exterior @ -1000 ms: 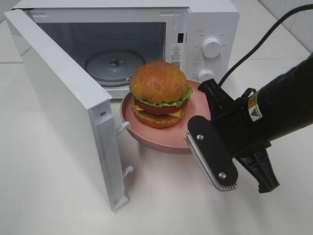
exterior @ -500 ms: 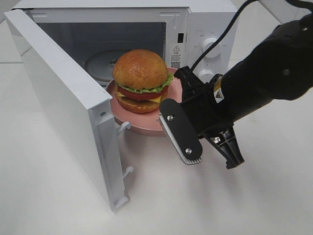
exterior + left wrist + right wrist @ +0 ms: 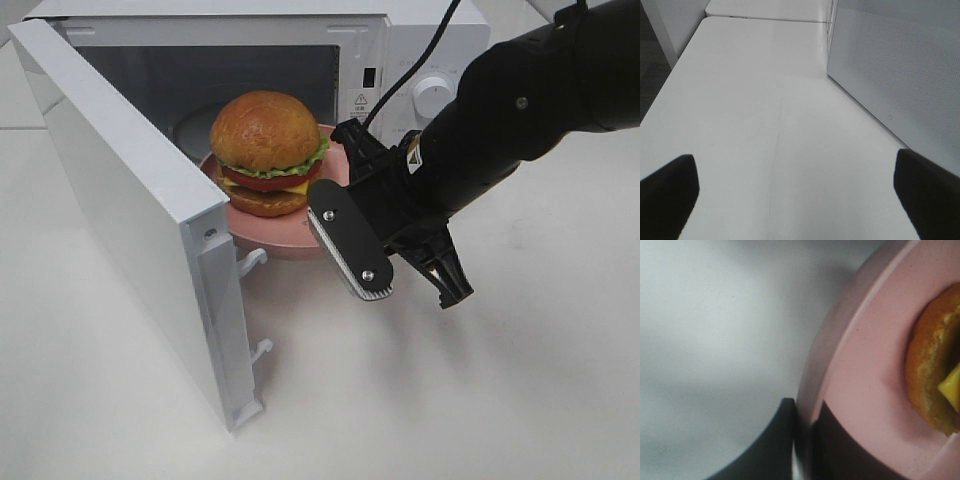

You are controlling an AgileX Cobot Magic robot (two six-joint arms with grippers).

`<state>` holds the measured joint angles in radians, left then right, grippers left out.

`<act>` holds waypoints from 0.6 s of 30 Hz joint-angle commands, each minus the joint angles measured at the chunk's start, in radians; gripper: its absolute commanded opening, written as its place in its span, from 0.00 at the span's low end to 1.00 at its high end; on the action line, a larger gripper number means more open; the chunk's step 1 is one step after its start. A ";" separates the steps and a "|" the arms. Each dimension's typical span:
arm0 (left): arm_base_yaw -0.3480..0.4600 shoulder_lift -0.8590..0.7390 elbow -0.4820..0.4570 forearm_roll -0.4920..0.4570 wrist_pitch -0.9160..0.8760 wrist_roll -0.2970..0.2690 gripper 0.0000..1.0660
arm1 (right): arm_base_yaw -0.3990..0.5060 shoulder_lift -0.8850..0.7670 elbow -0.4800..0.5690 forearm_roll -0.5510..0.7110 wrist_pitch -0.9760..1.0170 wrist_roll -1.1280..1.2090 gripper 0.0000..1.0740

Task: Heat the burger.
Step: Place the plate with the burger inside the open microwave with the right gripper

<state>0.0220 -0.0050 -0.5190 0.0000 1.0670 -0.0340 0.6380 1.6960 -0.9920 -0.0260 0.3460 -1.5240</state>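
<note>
right jaws clamped on pink plate [image 3: 268,239]; burger [image 3: 265,140] aboard; white table [image 3: 520,400]

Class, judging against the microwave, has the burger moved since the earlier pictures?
Yes. The burger, on its pink plate, has moved up and left towards the microwave, now at its open doorway.

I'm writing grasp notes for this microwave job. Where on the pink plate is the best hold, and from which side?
Pinch the pink plate by its thin raised rim on the side away from the microwave, coming from the right front. The burger fills the middle and the open door blocks the left. The right gripper is shut on that rim this way.
</note>
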 commanded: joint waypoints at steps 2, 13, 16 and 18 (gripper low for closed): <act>-0.001 -0.006 0.003 0.000 0.003 -0.001 0.92 | -0.006 0.016 -0.051 0.047 -0.046 -0.046 0.00; -0.001 -0.006 0.003 0.000 0.003 -0.001 0.92 | -0.006 0.079 -0.127 0.026 -0.035 -0.048 0.00; -0.001 -0.006 0.003 0.000 0.003 -0.001 0.92 | -0.006 0.101 -0.153 0.026 -0.035 -0.048 0.00; -0.001 -0.006 0.003 0.000 0.003 -0.001 0.92 | -0.006 0.109 -0.161 0.026 -0.037 -0.048 0.00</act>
<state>0.0220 -0.0050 -0.5190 0.0000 1.0670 -0.0340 0.6370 1.8110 -1.1250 0.0000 0.3670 -1.5700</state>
